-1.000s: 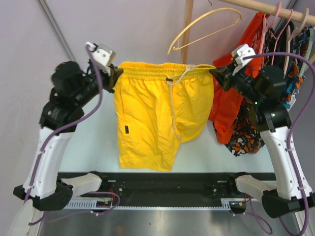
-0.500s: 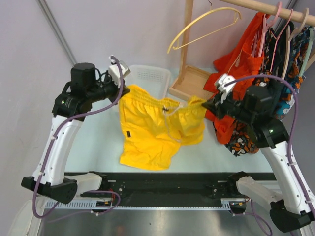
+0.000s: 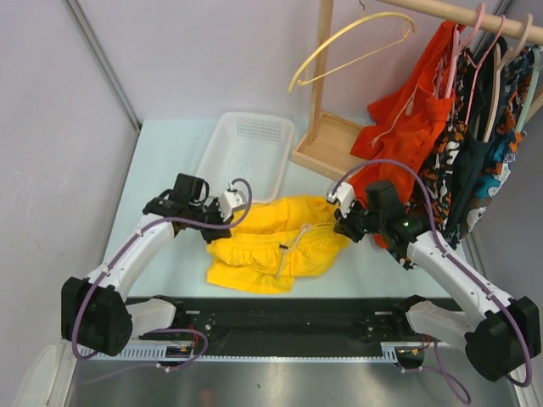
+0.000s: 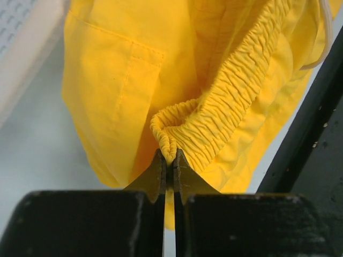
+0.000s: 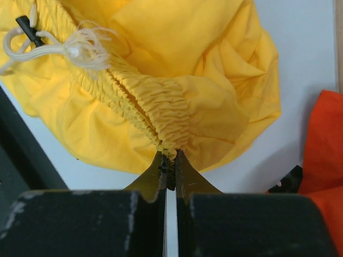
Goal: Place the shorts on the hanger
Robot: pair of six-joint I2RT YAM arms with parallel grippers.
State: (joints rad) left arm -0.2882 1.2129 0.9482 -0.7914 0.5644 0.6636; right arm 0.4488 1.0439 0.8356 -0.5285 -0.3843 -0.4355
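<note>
The bright yellow shorts (image 3: 271,246) lie crumpled on the table between the arms, white drawstring on top. My left gripper (image 3: 222,229) is shut on the left end of the elastic waistband (image 4: 214,120). My right gripper (image 3: 341,222) is shut on the right end of the waistband (image 5: 161,110). In both wrist views the fingers pinch a fold of gathered elastic. The pale yellow hanger (image 3: 352,51) hangs empty from the wooden rail at the upper right, well above and behind the shorts.
A white plastic basket (image 3: 246,153) sits behind the shorts. The wooden rack post and base (image 3: 327,140) stand behind them to the right. Orange (image 3: 407,127) and dark patterned garments (image 3: 475,144) hang on other hangers at the right. A black rail (image 3: 288,318) runs along the near edge.
Both grippers have come down from rail height toward the table and moved closer together, still holding the waistband. The shorts went from hanging spread out to a crumpled heap.
</note>
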